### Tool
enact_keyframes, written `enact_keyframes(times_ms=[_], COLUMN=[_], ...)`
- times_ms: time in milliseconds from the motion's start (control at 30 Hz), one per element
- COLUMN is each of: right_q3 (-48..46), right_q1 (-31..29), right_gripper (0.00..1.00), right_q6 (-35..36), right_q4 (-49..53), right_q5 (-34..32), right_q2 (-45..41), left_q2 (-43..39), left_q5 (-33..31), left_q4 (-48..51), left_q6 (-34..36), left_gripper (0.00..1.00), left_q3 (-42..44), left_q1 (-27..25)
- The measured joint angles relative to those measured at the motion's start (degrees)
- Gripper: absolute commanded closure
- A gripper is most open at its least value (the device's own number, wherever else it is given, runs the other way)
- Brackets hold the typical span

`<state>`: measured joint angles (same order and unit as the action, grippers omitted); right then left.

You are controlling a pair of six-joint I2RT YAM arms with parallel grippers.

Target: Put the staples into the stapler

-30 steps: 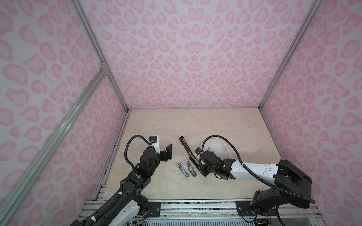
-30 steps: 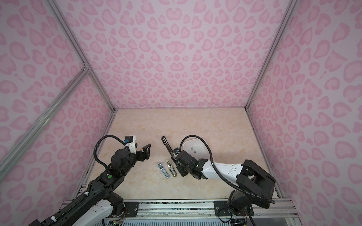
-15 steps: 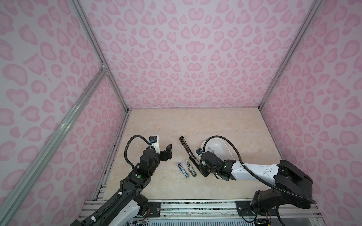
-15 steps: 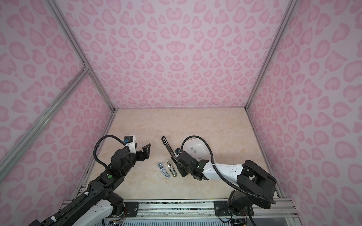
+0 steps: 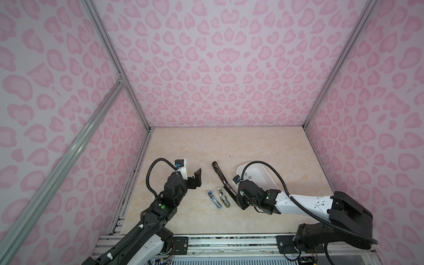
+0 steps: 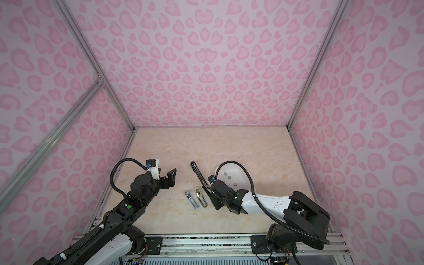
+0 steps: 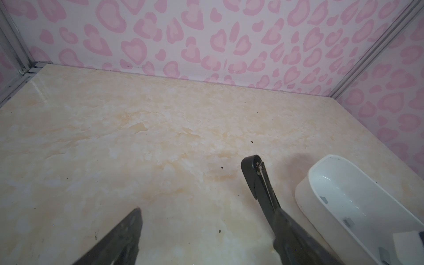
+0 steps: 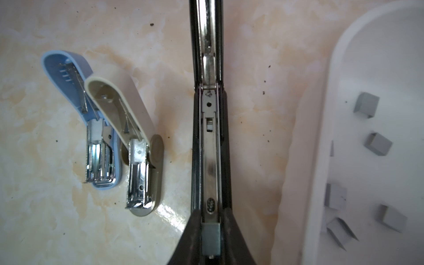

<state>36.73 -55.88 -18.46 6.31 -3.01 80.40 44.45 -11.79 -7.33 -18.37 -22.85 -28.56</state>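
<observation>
Right wrist shows staple block on black stapler.

A block of staples sits in the open black stapler, flanked by the right end effector.

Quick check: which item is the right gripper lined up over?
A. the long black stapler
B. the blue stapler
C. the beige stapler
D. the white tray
A: in the right wrist view, the right gripper straddles the black stapler. A staple block sits between its tips at the end of the open channel. The blue stapler and the beige stapler lie off to one side.
</observation>
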Motion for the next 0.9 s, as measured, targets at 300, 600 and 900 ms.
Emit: enact_keyframes(times_ms=[300, 600, 900], right_q3=[0.81, 7.65, 11.74], right_q1=[-0.28, 3.02, 17.70], right_gripper=[0.74, 0.71, 0.72], right_q6=[0.07, 0.70, -0.39], right_q4=[2.91, 8.55, 10.32], right_q5=[-0.59, -9.81, -12.26], right_q2=[-2.54, -9.25, -4.00], left_q2=[-0.22, -1.18, -0.61], left_q5=[0.00, -0.02, -0.02], left_q4=[0.11, 0.28, 0.00], left_q6=[0.00, -0.04, -0.33], left_gripper=[0.10, 0.10, 0.10], left_q3=[0.00, 0.11, 0.42], left_q1=[0.00, 0.00, 0.00])
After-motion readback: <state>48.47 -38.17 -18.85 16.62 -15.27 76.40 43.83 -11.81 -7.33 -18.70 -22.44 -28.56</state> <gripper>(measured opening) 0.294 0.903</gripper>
